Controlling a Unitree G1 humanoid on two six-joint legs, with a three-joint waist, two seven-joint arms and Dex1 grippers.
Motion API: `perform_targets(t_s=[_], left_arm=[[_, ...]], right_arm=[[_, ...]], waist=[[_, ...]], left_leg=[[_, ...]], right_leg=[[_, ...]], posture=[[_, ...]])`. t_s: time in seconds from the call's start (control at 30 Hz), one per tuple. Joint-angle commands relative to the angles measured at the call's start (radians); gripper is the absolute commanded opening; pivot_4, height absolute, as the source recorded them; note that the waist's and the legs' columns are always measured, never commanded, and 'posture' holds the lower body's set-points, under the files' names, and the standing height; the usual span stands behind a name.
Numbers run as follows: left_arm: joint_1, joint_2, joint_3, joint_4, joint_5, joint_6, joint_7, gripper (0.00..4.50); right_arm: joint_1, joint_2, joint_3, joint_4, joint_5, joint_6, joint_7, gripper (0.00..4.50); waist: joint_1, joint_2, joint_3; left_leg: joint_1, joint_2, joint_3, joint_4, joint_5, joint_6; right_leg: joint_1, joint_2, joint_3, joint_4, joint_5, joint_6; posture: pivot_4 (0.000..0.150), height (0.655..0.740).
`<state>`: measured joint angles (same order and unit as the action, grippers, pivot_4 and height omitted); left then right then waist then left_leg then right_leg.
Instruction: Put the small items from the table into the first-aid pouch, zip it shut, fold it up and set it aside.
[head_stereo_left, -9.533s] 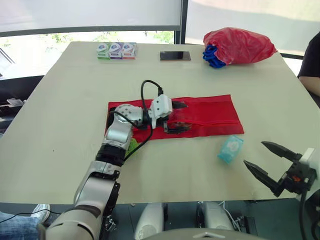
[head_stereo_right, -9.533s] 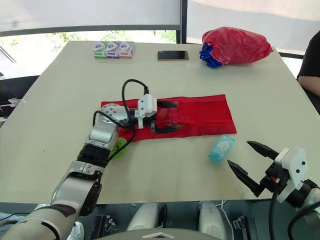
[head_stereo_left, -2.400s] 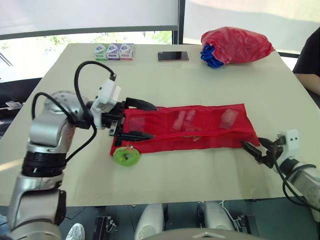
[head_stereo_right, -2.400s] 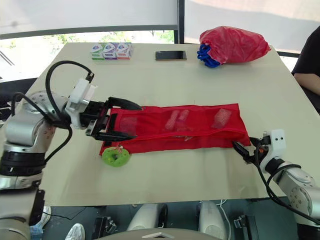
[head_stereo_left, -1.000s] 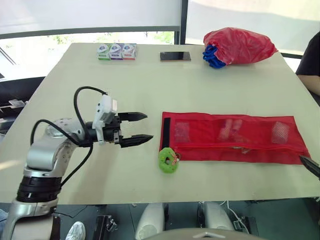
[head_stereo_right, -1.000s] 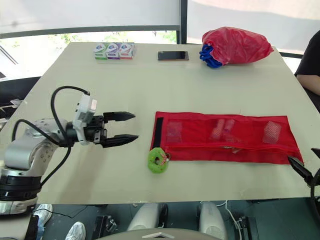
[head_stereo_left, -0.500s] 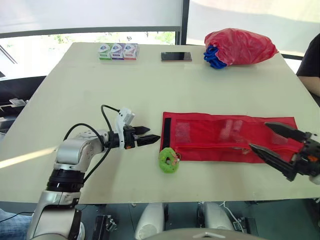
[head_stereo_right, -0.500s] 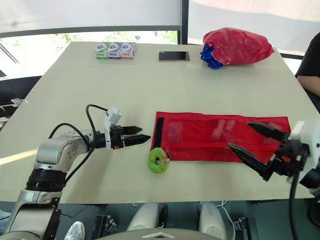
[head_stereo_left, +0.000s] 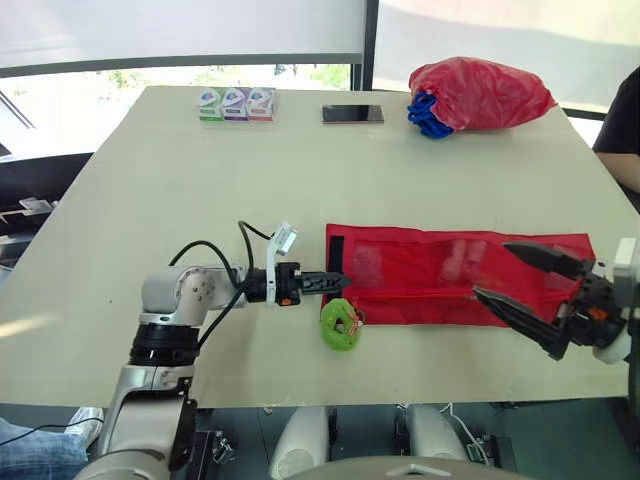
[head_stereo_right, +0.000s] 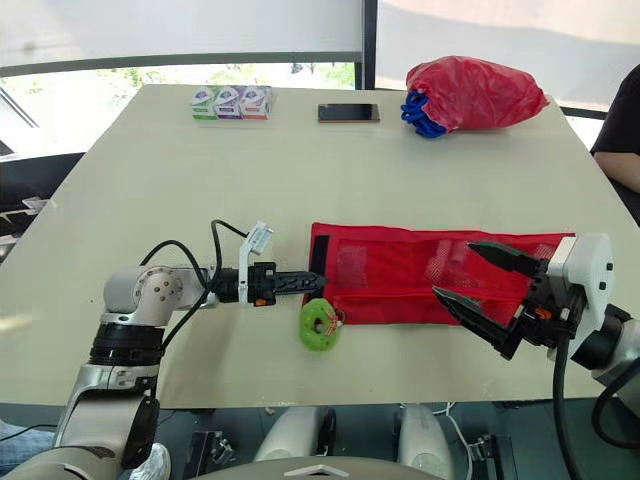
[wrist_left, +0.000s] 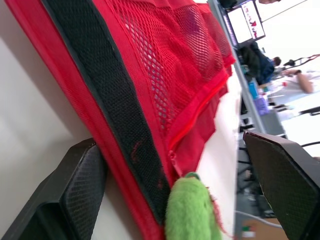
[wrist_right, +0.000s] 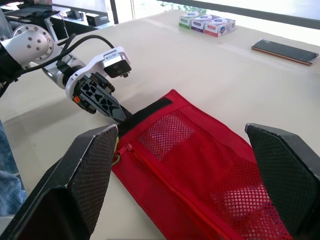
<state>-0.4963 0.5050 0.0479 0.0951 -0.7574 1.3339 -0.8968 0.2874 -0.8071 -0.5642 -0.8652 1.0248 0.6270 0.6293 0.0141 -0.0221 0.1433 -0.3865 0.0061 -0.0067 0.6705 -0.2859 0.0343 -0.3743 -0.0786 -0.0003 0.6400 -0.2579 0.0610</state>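
Starting fold: flat red mesh first-aid pouch (head_stereo_left: 450, 275) lies on beige table (head_stereo_left: 200, 180), looks zipped. Our left gripper (head_stereo_left: 338, 282), fingers spread, straddles black end band (head_stereo_left: 332, 255); right gripper (head_stereo_left: 490, 269), spread, hovers over far end. We pinch band only, skip fuzzy green ring pull (head_stereo_left: 340, 323).
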Motion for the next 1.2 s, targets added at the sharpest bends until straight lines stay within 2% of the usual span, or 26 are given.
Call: perform_targets(t_s=[0.03, 0.17, 0.2, 0.3, 0.37, 0.43, 0.53, 0.57, 0.83, 1.0, 1.2], left_arm=[[-0.010, -0.031, 0.024, 0.054, -0.023, 0.053, 0.030, 4.50], [-0.016, -0.037, 0.055, 0.073, -0.033, 0.057, 0.039, 4.50], [-0.014, -0.033, 0.067, 0.074, -0.041, 0.061, 0.038, 4.24], [-0.007, -0.020, 0.108, 0.074, -0.069, 0.080, 0.033, 3.28], [0.000, -0.010, 0.123, 0.071, -0.079, 0.085, 0.024, 2.13], [0.003, -0.012, 0.139, 0.070, -0.091, 0.089, 0.022, 1.63], [0.008, -0.025, 0.148, 0.075, -0.084, 0.072, 0.046, 0.61], [0.009, -0.031, 0.155, 0.079, -0.082, 0.066, 0.055, 0.08], [0.005, -0.056, 0.238, 0.117, -0.072, 0.015, 0.123, 0.08], [-0.011, -0.077, 0.323, 0.165, -0.085, -0.004, 0.191, 0.08], [-0.004, -0.083, 0.383, 0.192, -0.091, -0.016, 0.243, 0.08]], right_arm=[[-0.004, 0.001, -0.004, -0.028, 0.000, -0.030, 0.000, 4.36], [0.000, 0.007, 0.012, -0.038, -0.003, -0.039, -0.004, 4.36], [0.000, 0.008, 0.017, -0.040, -0.002, -0.041, -0.004, 4.45], [-0.004, 0.012, 0.030, -0.046, 0.008, -0.045, -0.008, 4.50], [-0.018, 0.013, 0.052, -0.047, 0.010, -0.050, -0.006, 4.50], [-0.038, 0.013, 0.079, -0.048, 0.016, -0.054, -0.006, 4.50], [-0.067, 0.012, 0.117, -0.047, 0.029, -0.054, 0.000, 4.50], [-0.074, 0.011, 0.127, -0.047, 0.031, -0.053, 0.003, 4.50], [-0.129, -0.028, 0.216, -0.015, -0.066, -0.070, 0.073, 4.50], [-0.303, 0.011, 0.450, 0.058, -0.221, -0.051, 0.038, 4.50], [-0.556, 0.158, 0.750, 0.211, -0.355, -0.010, 0.049, 4.50]], waist=[[0.001, 0.000, 0.000], [0.000, 0.000, 0.000], [0.000, 0.000, 0.000], [-0.002, -0.001, 0.001], [-0.002, -0.001, 0.001], [-0.002, -0.001, 0.001], [-0.002, -0.001, 0.001], [-0.001, -0.001, 0.001], [-0.003, -0.002, 0.001], [-0.014, -0.002, 0.001], [-0.030, -0.002, 0.001]], left_leg=[[0.000, 0.000, 0.000, 0.000, 0.000, 0.000], [0.000, 0.000, 0.000, 0.000, 0.000, 0.000], [0.000, 0.000, 0.000, 0.000, 0.000, 0.000], [0.000, 0.000, 0.000, 0.000, 0.000, 0.000], [-0.001, 0.001, 0.000, 0.000, 0.000, 0.000], [-0.001, 0.001, 0.000, 0.000, 0.000, 0.000], [0.000, 0.001, 0.000, 0.000, 0.000, 0.000], [-0.001, 0.001, 0.000, 0.000, 0.000, 0.000], [0.000, 0.001, 0.000, 0.000, 0.000, 0.000], [0.001, 0.001, 0.000, 0.000, 0.000, 0.000], [0.001, 0.001, -0.001, -0.001, 0.003, -0.005]], right_leg=[[0.000, 0.000, 0.000, 0.000, 0.000, 0.000], [0.000, 0.000, 0.000, 0.000, 0.000, 0.000], [0.000, 0.000, 0.000, 0.000, 0.000, 0.000], [-0.001, 0.000, 0.000, 0.000, 0.000, 0.000], [-0.001, 0.000, 0.000, 0.000, 0.000, 0.000], [-0.001, 0.000, 0.000, 0.000, 0.000, 0.000], [-0.001, 0.000, 0.000, 0.000, 0.000, 0.000], [-0.001, 0.000, 0.000, 0.000, 0.000, 0.000], [-0.001, 0.000, 0.000, 0.000, 0.000, 0.000], [-0.001, 0.001, 0.000, 0.001, 0.000, 0.000], [-0.002, 0.001, 0.000, 0.001, 0.000, 0.000]], posture=[[0.150, 0.7400], [0.150, 0.7400], [0.150, 0.7400], [0.150, 0.7400], [0.150, 0.7400], [0.150, 0.7400], [0.150, 0.7400], [0.150, 0.7400], [0.150, 0.7400], [0.150, 0.7400], [0.150, 0.7400]])
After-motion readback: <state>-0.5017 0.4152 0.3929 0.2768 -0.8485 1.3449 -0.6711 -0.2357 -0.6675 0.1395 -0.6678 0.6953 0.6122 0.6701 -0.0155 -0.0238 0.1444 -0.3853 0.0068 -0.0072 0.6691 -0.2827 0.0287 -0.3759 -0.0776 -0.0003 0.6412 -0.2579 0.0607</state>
